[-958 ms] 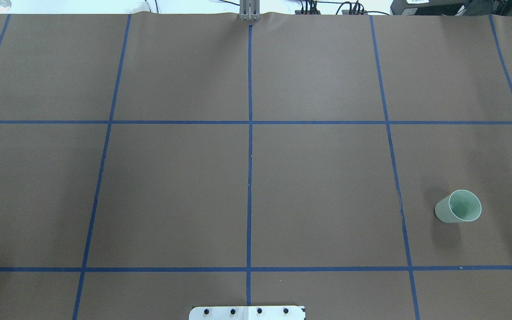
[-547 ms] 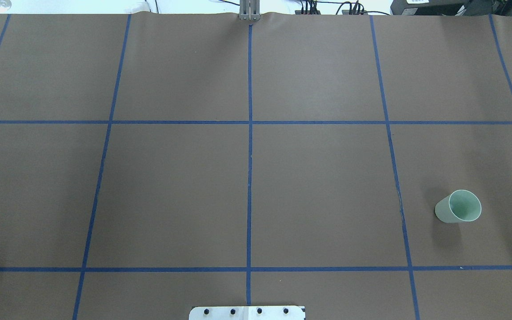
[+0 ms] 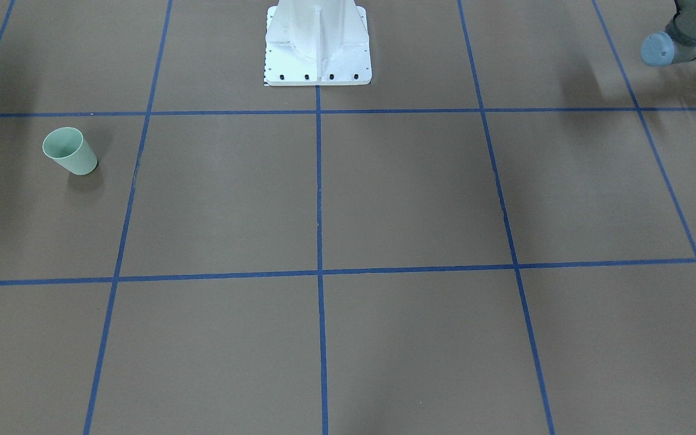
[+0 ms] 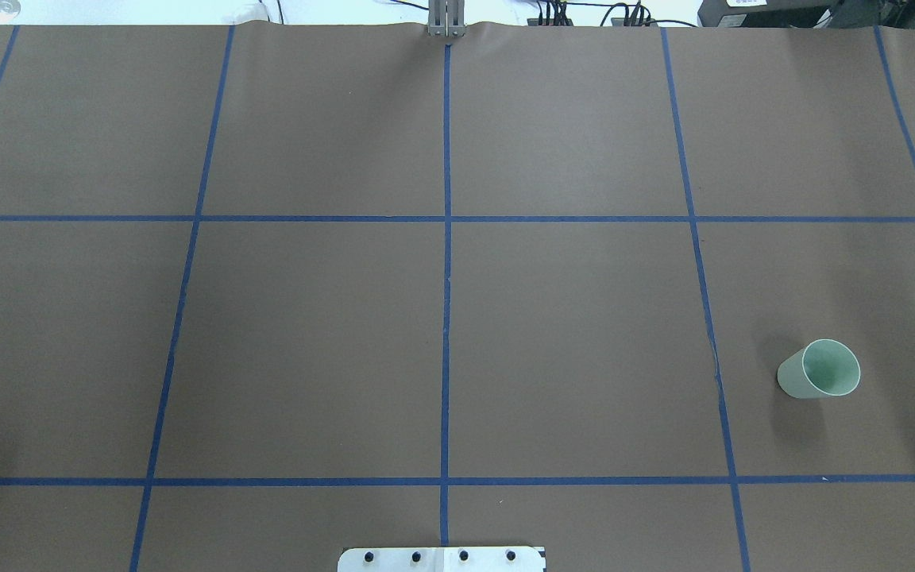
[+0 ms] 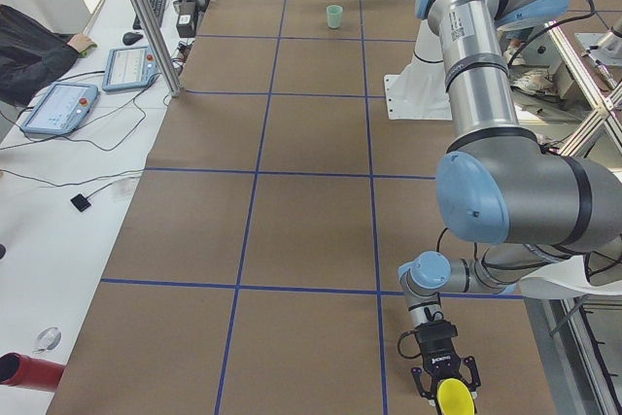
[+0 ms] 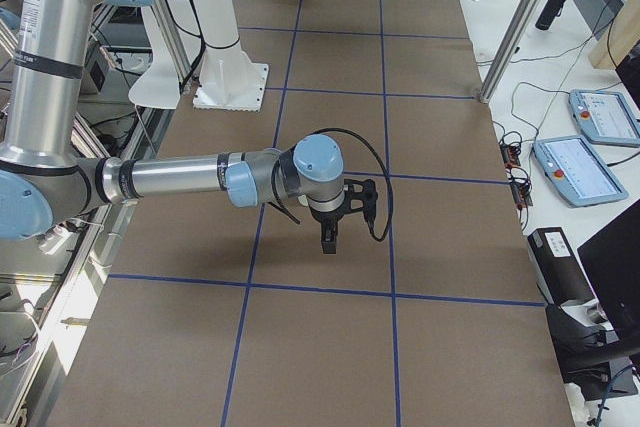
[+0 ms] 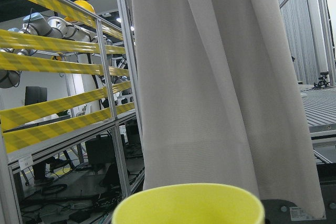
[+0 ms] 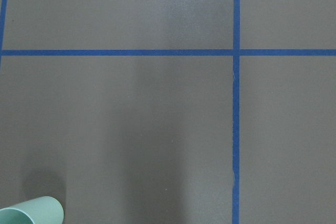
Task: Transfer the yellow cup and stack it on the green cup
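Progress: By the look of it the job is at an early stage. The yellow cup is at one end of the table and the green cup at the other, well apart, with nothing stacked.
Left to do: The yellow cup has to cross the table and go onto the green one. It probably has to pass to the right arm, since the green cup stands on that side.
Left tool: Nearest in the left-end view. It is black with two fingers, on the bent grey-and-blue left arm. Its fingers flank the yellow cup, but this side view alone cannot tell whether they grip it or stand loose.
Yellow cup: Bright, smooth plastic with a thin round rim. The rim fills the bottom of the left wrist view, below a pale pleated curtain and yellow-striped rails.
Table: A matte brown sheet, ruled into large squares by blue tape lines.
Right tool: It hangs pointing down over the table, a dark cable looped beside it. From the one side view I cannot tell how far apart its fingers stand. Its wrist camera looks straight down, with the green cup's rim in the lower left corner.
Green cup: Farthest off, on the robot's right. It is pale mint, tapered, smooth and without a handle, standing upright and alone with its open mouth up and nothing inside.
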Tool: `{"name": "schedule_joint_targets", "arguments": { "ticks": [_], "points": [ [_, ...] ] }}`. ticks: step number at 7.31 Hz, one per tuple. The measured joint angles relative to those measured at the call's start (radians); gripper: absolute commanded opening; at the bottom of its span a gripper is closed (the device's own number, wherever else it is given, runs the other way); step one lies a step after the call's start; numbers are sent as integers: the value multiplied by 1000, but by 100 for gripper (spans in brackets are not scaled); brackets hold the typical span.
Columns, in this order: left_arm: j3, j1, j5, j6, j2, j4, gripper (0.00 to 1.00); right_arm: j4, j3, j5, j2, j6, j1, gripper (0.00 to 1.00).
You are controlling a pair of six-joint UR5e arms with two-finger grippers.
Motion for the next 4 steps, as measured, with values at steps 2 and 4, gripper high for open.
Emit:
{"name": "schedule_joint_targets", "arguments": {
  "ticks": [2,4],
  "points": [
    [-33,-40,15,141,47,-1,0,0,4,0,2,1,0,100],
    [-64,-139,118,317,56,-1,0,0,5,-2,15,1,0,100]
  ]
}}
